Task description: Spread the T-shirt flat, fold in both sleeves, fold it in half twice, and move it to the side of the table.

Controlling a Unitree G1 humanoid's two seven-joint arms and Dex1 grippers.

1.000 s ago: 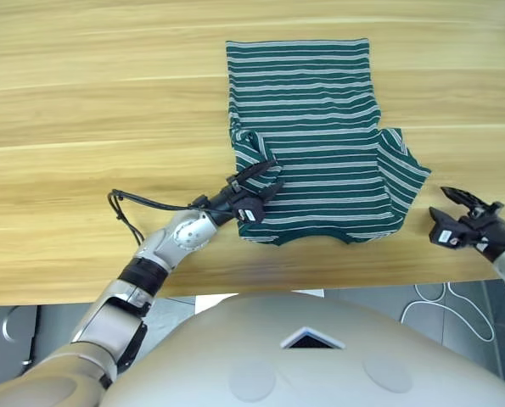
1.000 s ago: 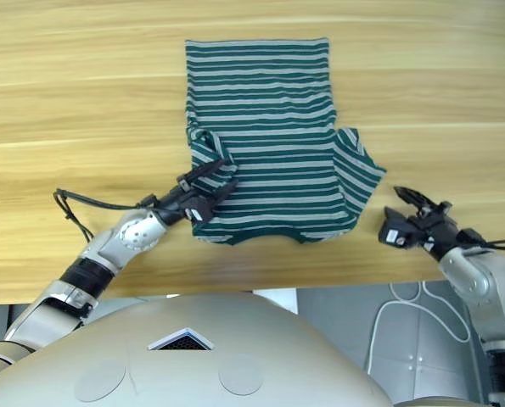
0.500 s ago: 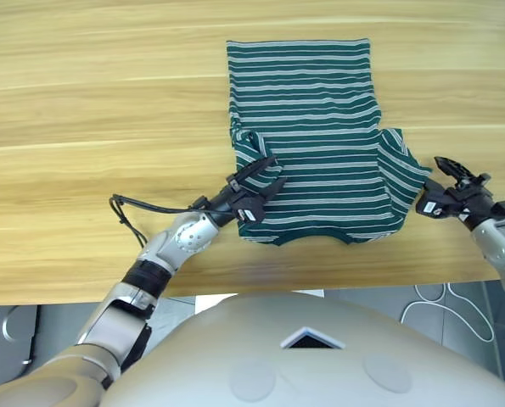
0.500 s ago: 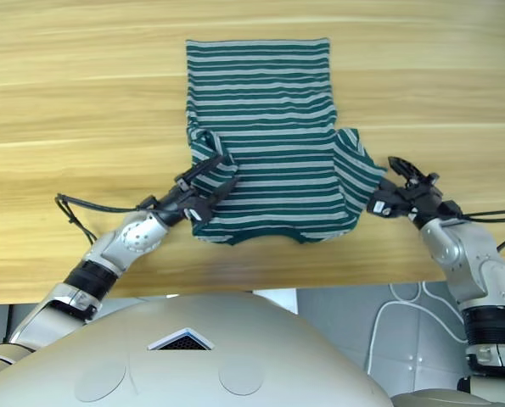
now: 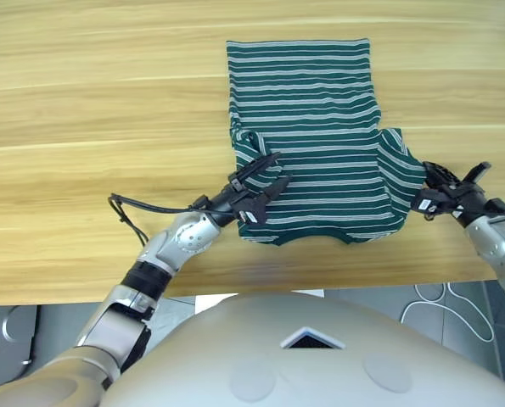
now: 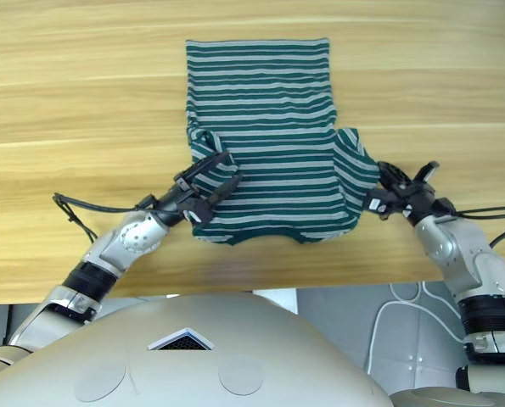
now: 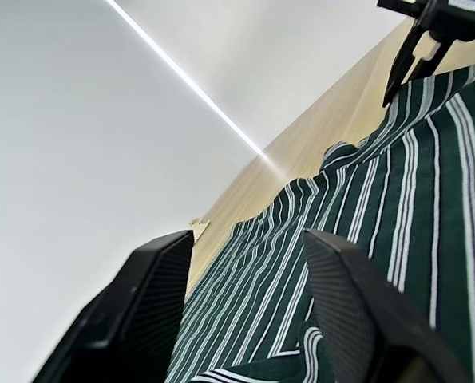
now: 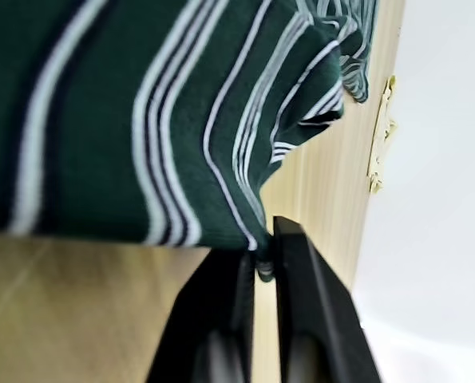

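T-shirt [image 5: 311, 127] on wooden table [image 5: 91, 127]

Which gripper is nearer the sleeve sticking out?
Right. The right gripper is at that sleeve, on its outer edge; the left gripper is over the T-shirt, opposite side.

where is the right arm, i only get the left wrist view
observer: the right jaws are at the shirt's right sleeve, near the table's front edge.
operator: is it holding anything
observer: yes, the right wrist view shows them shut on that sleeve's hem.
operator: is that sleeve folded in
observer: no, it sticks out sideways past the body; the left sleeve is bunched at the body's edge.
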